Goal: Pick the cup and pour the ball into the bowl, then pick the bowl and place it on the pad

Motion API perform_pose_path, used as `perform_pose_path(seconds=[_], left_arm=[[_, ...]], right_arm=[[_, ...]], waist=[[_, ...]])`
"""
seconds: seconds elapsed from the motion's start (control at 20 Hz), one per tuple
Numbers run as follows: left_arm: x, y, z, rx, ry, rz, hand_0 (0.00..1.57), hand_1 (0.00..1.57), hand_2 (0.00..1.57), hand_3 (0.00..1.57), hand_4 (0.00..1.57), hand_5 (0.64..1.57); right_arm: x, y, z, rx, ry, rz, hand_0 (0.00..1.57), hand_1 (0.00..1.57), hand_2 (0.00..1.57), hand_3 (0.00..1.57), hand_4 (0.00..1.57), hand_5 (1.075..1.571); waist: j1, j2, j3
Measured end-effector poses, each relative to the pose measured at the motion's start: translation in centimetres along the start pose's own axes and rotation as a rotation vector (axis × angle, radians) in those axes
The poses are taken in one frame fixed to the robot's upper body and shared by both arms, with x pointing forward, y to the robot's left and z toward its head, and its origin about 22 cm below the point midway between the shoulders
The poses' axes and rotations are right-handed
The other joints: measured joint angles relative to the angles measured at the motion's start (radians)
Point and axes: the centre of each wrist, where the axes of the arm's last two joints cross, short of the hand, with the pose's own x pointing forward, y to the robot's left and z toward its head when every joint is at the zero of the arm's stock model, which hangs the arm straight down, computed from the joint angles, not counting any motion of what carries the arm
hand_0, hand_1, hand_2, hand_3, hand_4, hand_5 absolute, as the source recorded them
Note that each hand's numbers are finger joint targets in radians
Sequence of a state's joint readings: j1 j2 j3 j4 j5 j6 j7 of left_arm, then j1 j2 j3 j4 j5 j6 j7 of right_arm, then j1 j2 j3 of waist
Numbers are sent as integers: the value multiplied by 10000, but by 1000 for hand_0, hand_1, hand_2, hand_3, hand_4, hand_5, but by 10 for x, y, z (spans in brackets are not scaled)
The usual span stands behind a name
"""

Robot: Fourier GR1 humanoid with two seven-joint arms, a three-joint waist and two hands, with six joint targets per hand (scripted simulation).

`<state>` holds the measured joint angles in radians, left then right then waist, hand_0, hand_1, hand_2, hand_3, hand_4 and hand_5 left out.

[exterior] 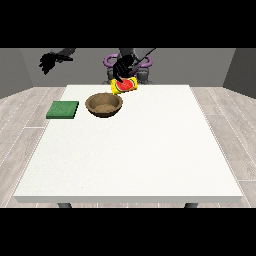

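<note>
Just above centre of the frame, the robot hand at the view's right (122, 66) is curled round the yellow cup (125, 85) and holds it tipped on its side over the far rim of the brown bowl (104, 105), so the ball can roll out. The ball itself I cannot make out. The other robot hand (48, 61) hangs idle at upper left, fingers unclear. The green pad (63, 109) waits on the bench (135, 150), just left of the bowl.

The hand at the view's right (122, 67) reaches forward and down over the far table edge, its fingers curled round the cup (125, 86) (which lies tilted sideways). The hand at the view's left (48, 61) is raised out to the side, clear of the table, fingers drooping.
</note>
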<state>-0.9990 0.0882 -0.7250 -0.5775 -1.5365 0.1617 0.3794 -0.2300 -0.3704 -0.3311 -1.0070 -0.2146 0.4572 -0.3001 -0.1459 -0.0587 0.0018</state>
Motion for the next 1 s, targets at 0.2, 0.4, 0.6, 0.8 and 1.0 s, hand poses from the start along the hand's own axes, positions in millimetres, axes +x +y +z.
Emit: perform_pose_path(seconds=[0.2, 0.4, 0.6, 0.8, 1.0], left_arm=[[11, 4, 1, -4, -619, -1386, 1446, 1446, 1571, 1571, 1530, 1131], [19, 8, 3, -29, -1013, -2043, 1447, 1447, 1571, 1571, 1532, 1135], [5, 18, -3, 169, -310, 62, 1306, 1306, 1571, 1571, 1571, 1069], [-18, 16, -2, 403, 1892, 4301, 1175, 1175, 1443, 1274, 1465, 1170], [-29, 5, 9, 686, 3923, 8699, 0, 0, 0, 0, 630, 1569]], right_arm=[[3, -5, 1, -52, -18, 13, 0, 0, 0, 0, 0, 1571], [2, -2, 0, -84, 201, -85, 0, 0, 0, 0, 0, 1568], [-5, 5, 0, -485, 704, -204, 0, 0, 0, 0, 251, 1567], [-10, 3, 7, -928, 893, -203, 0, 0, 0, 0, 251, 1567], [-11, 6, 8, -1161, 799, -276, 0, 0, 0, 0, 351, 1568]], waist=[[85, 7, -7], [203, -116, -14], [663, -250, -41], [1221, -193, -98], [1515, 145, -166]])
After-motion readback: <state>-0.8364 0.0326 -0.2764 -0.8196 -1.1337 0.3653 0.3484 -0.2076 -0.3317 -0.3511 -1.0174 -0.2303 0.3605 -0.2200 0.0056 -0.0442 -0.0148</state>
